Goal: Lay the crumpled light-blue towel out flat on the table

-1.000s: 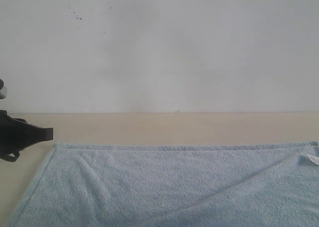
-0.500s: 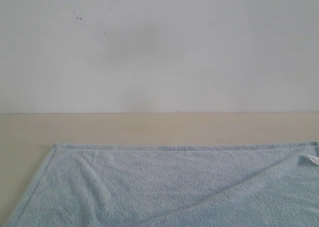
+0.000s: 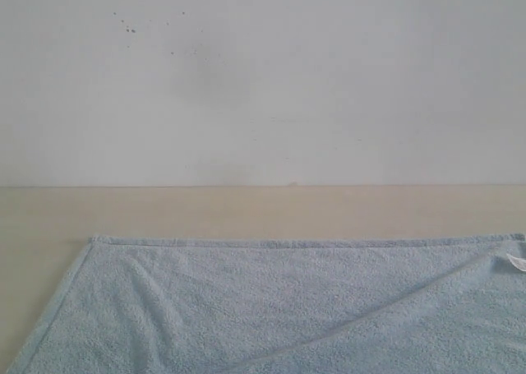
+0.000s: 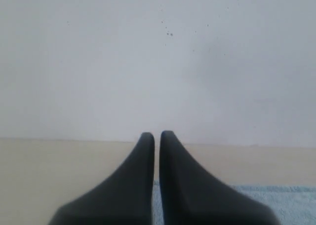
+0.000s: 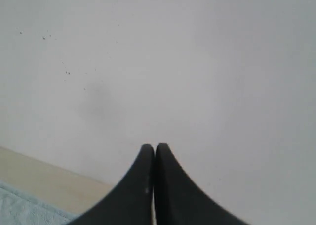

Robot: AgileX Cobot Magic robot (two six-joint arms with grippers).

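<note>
The light-blue towel [image 3: 271, 308] lies spread over the beige table [image 3: 246, 210] in the exterior view, its far hem straight and a small white tag [image 3: 516, 261] at the far right corner. A shallow diagonal fold runs across its right half. Neither gripper appears in the exterior view. In the left wrist view my left gripper [image 4: 157, 135] is shut with nothing between its fingers, raised above the table, with a strip of towel [image 4: 286, 200] below it. In the right wrist view my right gripper [image 5: 154, 147] is shut and empty, facing the wall, with a towel corner [image 5: 19, 207] low in that frame.
A white speckled wall [image 3: 263, 78] rises behind the table's far edge. A band of bare tabletop runs between the wall and the towel's far hem, and a bare strip [image 3: 33, 259] lies left of the towel.
The left gripper, seen at the left edge of the exterior view a second ago, has withdrawn out of that view. The towel has not moved.
</note>
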